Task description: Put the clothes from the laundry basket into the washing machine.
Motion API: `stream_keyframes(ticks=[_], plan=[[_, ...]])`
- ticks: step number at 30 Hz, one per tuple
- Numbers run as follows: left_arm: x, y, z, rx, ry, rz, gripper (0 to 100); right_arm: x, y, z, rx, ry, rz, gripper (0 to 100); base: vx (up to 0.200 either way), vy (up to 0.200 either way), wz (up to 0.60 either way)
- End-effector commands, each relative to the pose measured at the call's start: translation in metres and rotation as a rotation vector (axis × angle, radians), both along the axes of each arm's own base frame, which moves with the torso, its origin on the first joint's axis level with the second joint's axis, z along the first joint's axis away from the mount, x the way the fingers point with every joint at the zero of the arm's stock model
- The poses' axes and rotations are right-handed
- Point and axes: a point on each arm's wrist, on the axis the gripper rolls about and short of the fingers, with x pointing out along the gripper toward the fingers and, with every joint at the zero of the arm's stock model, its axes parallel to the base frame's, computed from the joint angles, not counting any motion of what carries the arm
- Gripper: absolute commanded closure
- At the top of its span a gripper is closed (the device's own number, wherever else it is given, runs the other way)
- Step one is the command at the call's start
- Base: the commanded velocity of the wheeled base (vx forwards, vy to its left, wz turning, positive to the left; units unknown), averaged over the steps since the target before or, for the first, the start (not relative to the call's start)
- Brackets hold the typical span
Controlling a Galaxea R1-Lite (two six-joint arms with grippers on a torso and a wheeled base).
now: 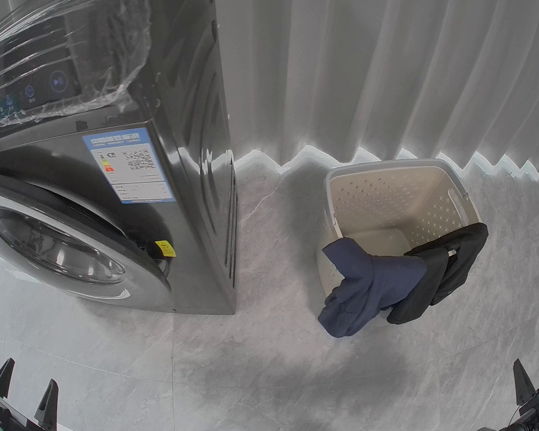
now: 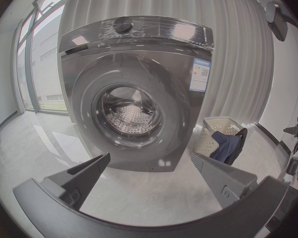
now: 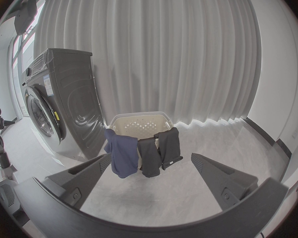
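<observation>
Basket (image 1: 401,172) on floor (image 1: 269,354) beside washer (image 1: 179,121). Navy garment (image 1: 365,288) and black garment (image 1: 449,264) draped over its rim, touching. L claw (image 2: 149,159) open; R claw (image 3: 150,159) open; both well apart from clothes.

A pale pleated curtain (image 1: 371,61) hangs down to the floor (image 1: 269,360), which is glossy light-grey stone-look tile, and daylight shows as a bright jagged line under the curtain's hem. Tall dark-framed windows (image 2: 39,83) look out on a grey building (image 2: 51,47), and their light reflects off the floor. A plain white wall (image 3: 281,83) with a dark skirting strip (image 3: 268,136) meets the curtain at a corner.
</observation>
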Motion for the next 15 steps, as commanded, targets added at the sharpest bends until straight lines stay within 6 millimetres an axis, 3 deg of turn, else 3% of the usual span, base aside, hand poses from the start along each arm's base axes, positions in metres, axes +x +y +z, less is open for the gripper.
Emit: stream_keyframes(ticks=[1,15], plan=[[0.0,0.0,-0.005,0.0,0.003,0.0,0,0.0005,0.0,-0.0051,0.0,0.008,0.0,0,0.0,0.2,0.0],[0.0002,0.0,-0.0052,0.0,0.003,0.0,0,0.0005,0.0,-0.0051,-0.002,0.008,0.0,0,0.0,0.2,0.0]])
